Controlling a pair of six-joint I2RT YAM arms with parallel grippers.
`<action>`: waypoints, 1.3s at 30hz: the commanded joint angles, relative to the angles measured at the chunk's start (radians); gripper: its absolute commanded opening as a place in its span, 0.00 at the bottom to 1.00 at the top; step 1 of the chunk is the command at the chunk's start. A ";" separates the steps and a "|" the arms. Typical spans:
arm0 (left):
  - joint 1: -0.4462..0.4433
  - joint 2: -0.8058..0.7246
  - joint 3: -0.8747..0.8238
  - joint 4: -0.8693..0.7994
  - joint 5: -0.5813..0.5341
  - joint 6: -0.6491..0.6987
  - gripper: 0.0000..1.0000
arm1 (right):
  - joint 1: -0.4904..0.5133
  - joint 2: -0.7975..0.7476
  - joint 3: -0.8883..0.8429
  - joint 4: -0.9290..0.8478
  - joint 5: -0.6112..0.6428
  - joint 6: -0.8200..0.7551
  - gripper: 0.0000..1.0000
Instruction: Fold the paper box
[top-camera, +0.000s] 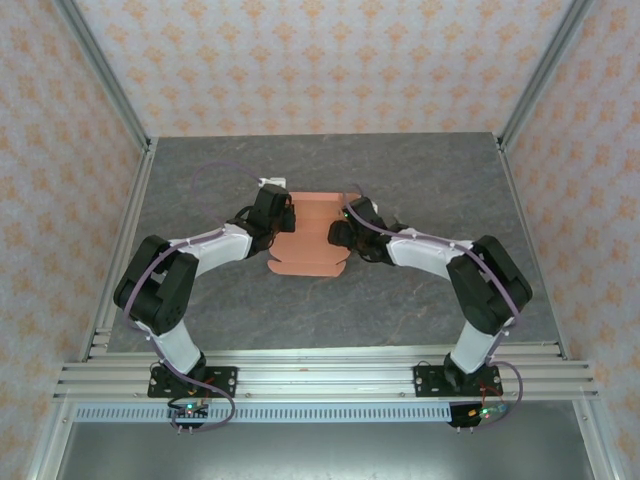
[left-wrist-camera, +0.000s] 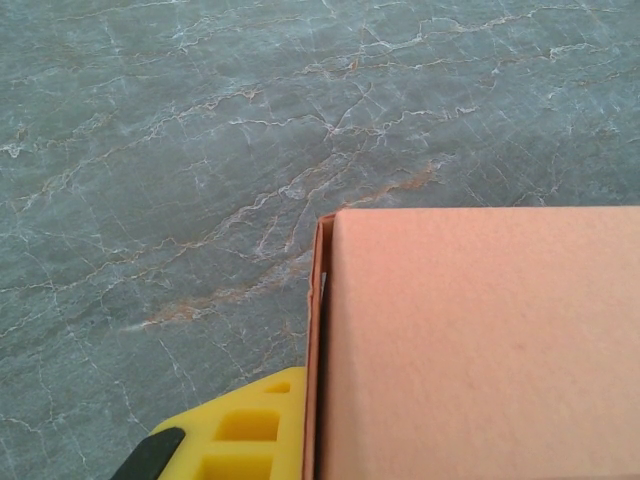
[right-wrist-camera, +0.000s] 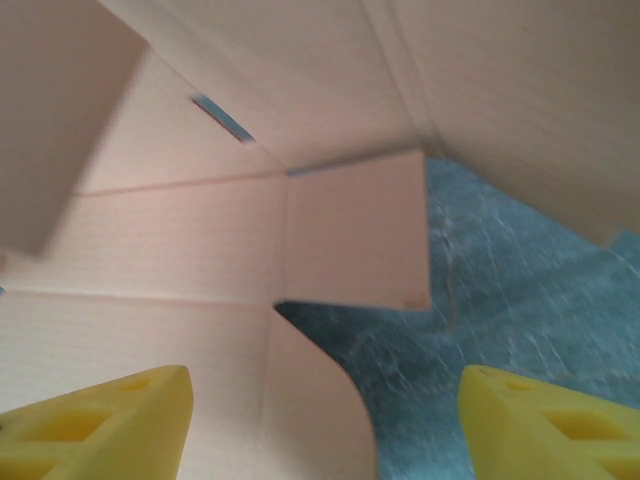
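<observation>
The paper box (top-camera: 310, 238) is salmon-orange card, partly folded, lying mid-table between both arms. My left gripper (top-camera: 287, 218) is at its left edge. In the left wrist view one yellow finger (left-wrist-camera: 250, 430) presses against a thin upright card wall (left-wrist-camera: 316, 340), and a broad card panel (left-wrist-camera: 480, 340) hides the other finger; the gripper is shut on that wall. My right gripper (top-camera: 341, 231) is at the box's right side. Its yellow fingers (right-wrist-camera: 100, 425) stand wide apart and open above a rounded flap (right-wrist-camera: 310, 410), with raised panels (right-wrist-camera: 220, 120) beyond and nothing held.
The grey marbled table (top-camera: 420, 180) spreads bare around the box on all sides. Aluminium frame posts (top-camera: 128, 130) and patterned walls bound it at left, right and back. A rail (top-camera: 320, 375) carrying both arm bases runs along the near edge.
</observation>
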 joint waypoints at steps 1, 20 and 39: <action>-0.004 -0.030 0.008 -0.013 -0.010 -0.009 0.05 | -0.005 0.025 0.036 0.091 0.039 -0.025 0.70; -0.004 -0.019 0.015 -0.013 0.007 -0.012 0.05 | -0.012 0.037 -0.005 0.291 -0.092 -0.121 0.42; -0.005 -0.026 0.014 -0.020 -0.006 -0.009 0.05 | 0.000 -0.003 -0.065 0.293 -0.117 -0.167 0.33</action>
